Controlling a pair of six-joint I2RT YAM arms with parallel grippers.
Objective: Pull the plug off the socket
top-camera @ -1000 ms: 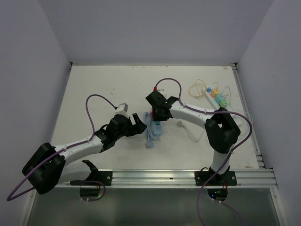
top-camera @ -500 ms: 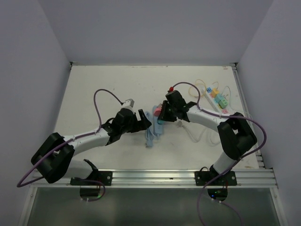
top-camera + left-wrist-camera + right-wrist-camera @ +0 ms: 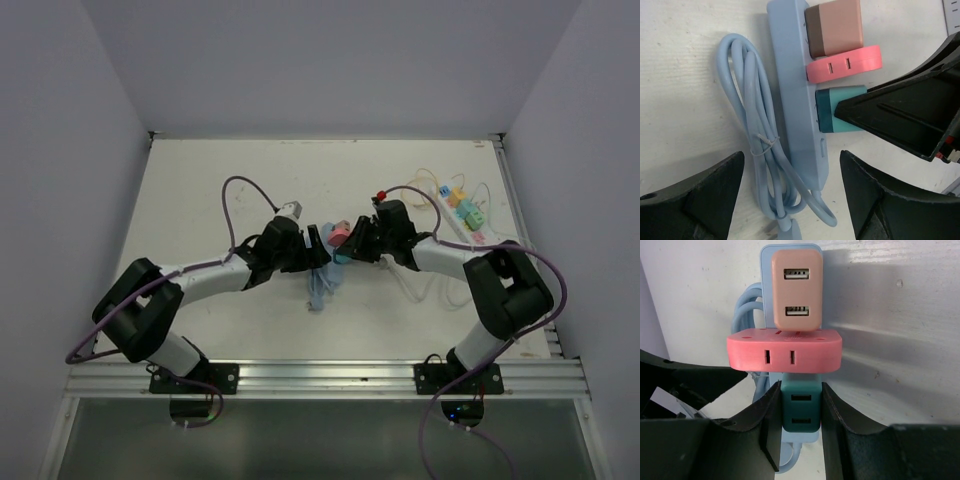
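Note:
A light blue socket strip [image 3: 792, 100] lies flat on the table with its coiled cable [image 3: 747, 125] beside it. Three plugs sit in it: a tan USB charger [image 3: 794, 290], a pink adapter [image 3: 785, 352] and a teal plug [image 3: 800, 410]. My right gripper [image 3: 800, 395] is shut on the teal plug, one finger on each side. My left gripper [image 3: 791, 165] is open, its fingers astride the cable end of the strip without touching it. From above, both grippers [image 3: 318, 248] [image 3: 352, 245] meet over the strip [image 3: 322, 278].
A white power strip [image 3: 455, 205] with coloured plugs and thin wires lies at the back right. An aluminium rail [image 3: 330, 375] runs along the near edge. Walls close in the table's left, right and back sides.
My left arm has reached right until its open jaws stand over the strip's cable end, and they have narrowed slightly. The right gripper has stayed shut on the teal plug while its wrist turned in place.

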